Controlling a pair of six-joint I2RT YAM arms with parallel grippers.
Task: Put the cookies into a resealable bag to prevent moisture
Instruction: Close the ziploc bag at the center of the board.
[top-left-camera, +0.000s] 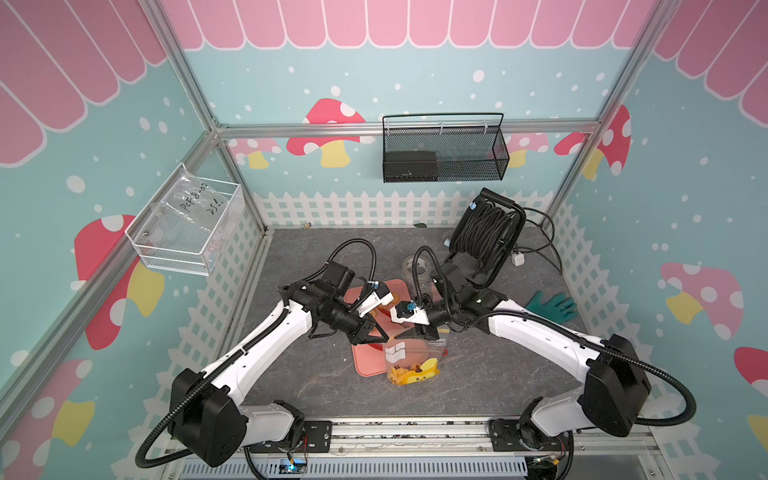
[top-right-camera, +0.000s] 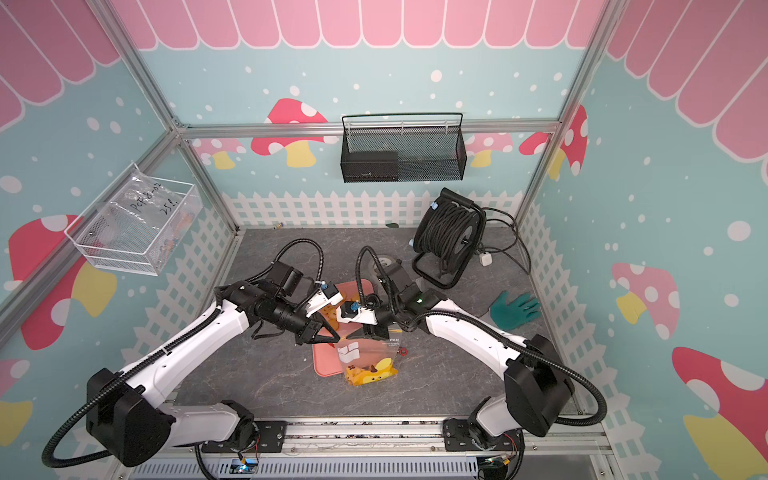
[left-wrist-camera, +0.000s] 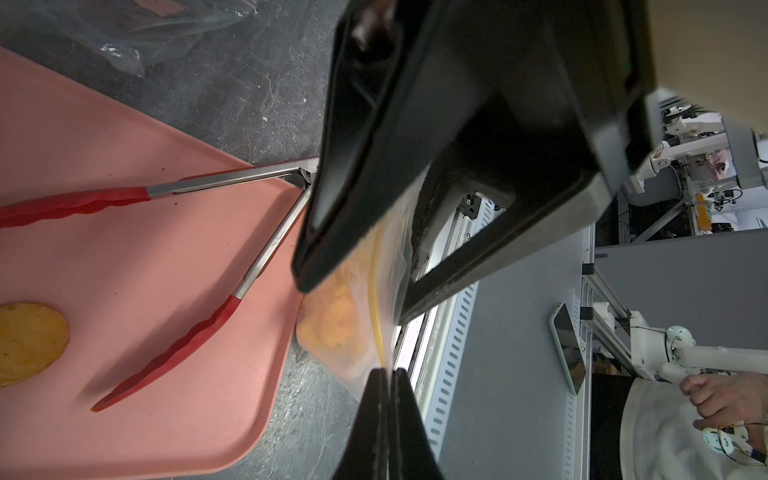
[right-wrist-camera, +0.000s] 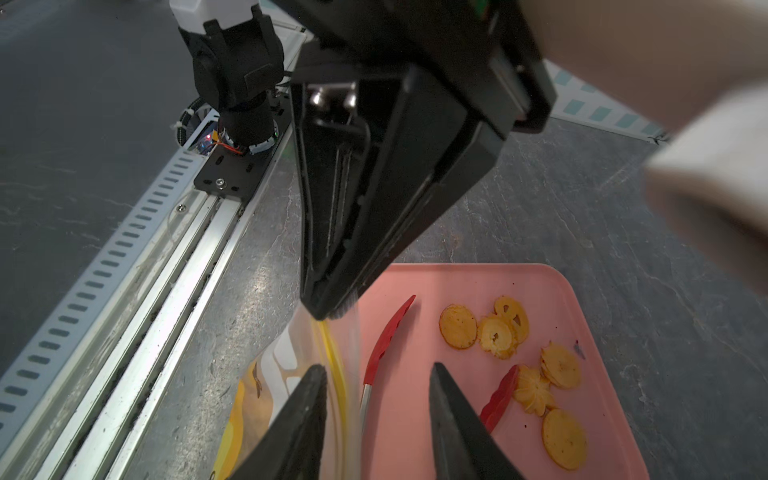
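Observation:
The resealable bag (top-left-camera: 409, 361), clear with a yellow print, hangs upright at the front edge of the pink tray (top-left-camera: 365, 363) in both top views. My left gripper (left-wrist-camera: 388, 372) is shut on the bag's (left-wrist-camera: 332, 328) yellow zip rim. My right gripper (right-wrist-camera: 376, 368) is open, and the bag's rim (right-wrist-camera: 332, 353) runs just inside one finger. Several golden cookies (right-wrist-camera: 498, 332) lie loose on the tray (right-wrist-camera: 415, 436); the left wrist view shows one cookie (left-wrist-camera: 29, 340). Orange shapes show through the bag wall. Red-tipped tongs (left-wrist-camera: 187, 345) lie open on the tray.
A black cable reel (top-left-camera: 486, 232) with trailing cords stands at the back right. A green glove (top-left-camera: 552, 305) lies on the right, and a tape roll (top-left-camera: 415, 266) sits behind the tray. A crumpled clear bag (left-wrist-camera: 137, 25) lies beside the tray. Mesh baskets (top-left-camera: 444, 153) hang on the walls.

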